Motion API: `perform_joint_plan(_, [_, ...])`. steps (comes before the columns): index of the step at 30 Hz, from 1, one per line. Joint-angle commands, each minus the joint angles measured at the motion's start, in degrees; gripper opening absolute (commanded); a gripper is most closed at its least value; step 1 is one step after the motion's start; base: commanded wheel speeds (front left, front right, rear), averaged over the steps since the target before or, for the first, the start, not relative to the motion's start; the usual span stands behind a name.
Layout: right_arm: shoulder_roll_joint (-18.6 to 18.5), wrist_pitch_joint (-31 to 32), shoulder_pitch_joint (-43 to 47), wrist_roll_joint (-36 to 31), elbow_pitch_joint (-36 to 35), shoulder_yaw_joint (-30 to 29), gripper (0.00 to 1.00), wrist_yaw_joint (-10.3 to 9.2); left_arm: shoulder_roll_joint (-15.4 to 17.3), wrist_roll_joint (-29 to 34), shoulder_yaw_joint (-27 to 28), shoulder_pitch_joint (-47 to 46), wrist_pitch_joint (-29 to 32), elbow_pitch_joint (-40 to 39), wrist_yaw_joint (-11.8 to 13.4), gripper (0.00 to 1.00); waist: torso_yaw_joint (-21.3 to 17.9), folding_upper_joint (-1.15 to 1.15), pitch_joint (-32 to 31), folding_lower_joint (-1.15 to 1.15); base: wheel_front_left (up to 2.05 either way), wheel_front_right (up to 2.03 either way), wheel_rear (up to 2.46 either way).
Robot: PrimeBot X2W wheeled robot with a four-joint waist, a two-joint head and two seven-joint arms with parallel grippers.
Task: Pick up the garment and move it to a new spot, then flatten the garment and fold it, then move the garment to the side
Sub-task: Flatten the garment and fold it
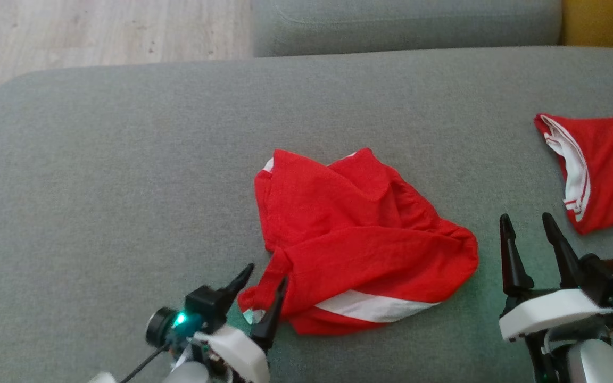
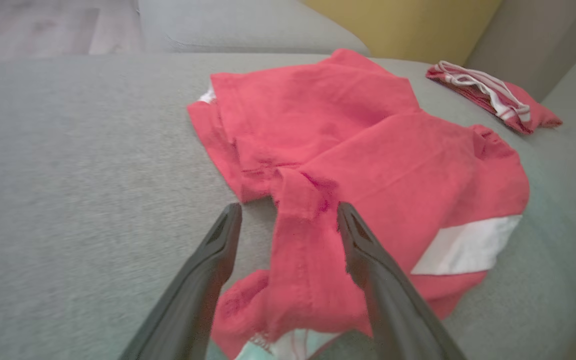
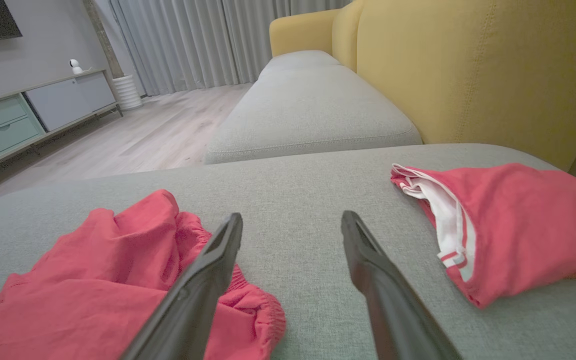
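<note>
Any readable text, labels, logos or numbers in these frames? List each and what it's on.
No readable text in any view.
Crumpled red garment: plain white stripe, no print or tag showing.
Second red garment: white trim with thin stripes, no lettering.
Left gripper and right gripper: no markings visible.
Small white device on the cabinet: too small to tell.
</note>
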Motion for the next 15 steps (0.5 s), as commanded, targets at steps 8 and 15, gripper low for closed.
perform_joint_plan(8, [-0.3, -0.3, -2.6, -0.5, -2.8, 1.1, 1.0, 0.21, -1.4, -0.5, -0.6, -4.7, 1.7, -0.1, -1.7, 0.37, -1.7, 0.0, 1.5, 0.0, 0.0, 0.0, 0.0])
perform_joint_plan(15, [-0.3, -0.8, -2.9, -0.4, -3.5, 0.4, 1.0, 0.21, -1.7, -0.1, 0.8, -6.7, -2.9, -2.5, -0.6, 0.0, -2.3, 0.0, 2.1, 0.0, 0.0, 0.0, 0.0])
